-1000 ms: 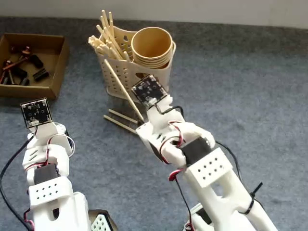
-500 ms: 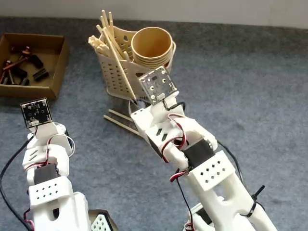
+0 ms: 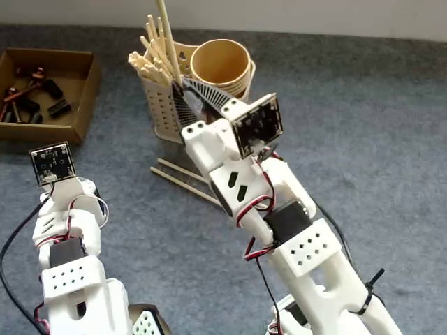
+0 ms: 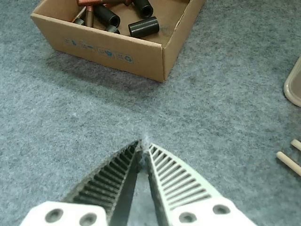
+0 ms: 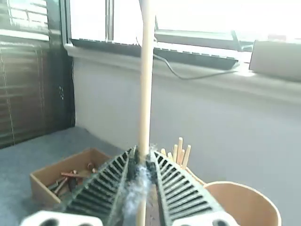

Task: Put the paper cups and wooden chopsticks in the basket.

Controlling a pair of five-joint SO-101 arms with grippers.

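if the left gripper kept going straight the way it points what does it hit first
Probably the grey mat just ahead of the left gripper, then the near wall of the cardboard box; depth is hard to judge.

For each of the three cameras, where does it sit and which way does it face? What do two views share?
High view: fixed above, looking down on carpet, basket, cups; left arm and right arm show.
Left wrist view: on the left arm, facing down at carpet and box; its left gripper is shut.
Right wrist view: on the right arm, facing level toward wall and window; its right gripper is shut on a chopstick.
Shared: high and right wrist views both show that chopstick and the cups.
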